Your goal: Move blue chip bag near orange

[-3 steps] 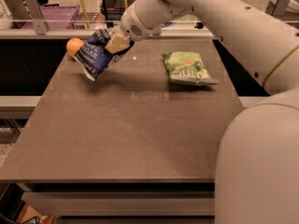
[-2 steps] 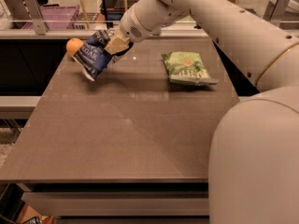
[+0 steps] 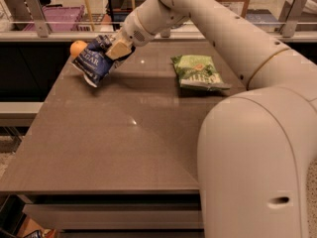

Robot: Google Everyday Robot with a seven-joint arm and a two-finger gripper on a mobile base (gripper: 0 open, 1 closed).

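Observation:
The blue chip bag [image 3: 94, 59] is a crumpled navy foil bag with white lettering, at the table's far left. My gripper [image 3: 117, 47] is shut on its right upper part and holds it tilted, its lower white end close to the tabletop. The orange [image 3: 77, 47] sits right behind the bag at the far left edge, partly hidden by it. Whether bag and orange touch cannot be told.
A green chip bag [image 3: 197, 71] lies flat at the back right of the brown table [image 3: 124, 133]. My arm reaches in from the right over the table's back. A railing and a purple crate [image 3: 54, 18] stand beyond the far edge.
The arm and the blue bag have shifted very slightly left and down toward the orange; the grip is unchanged.

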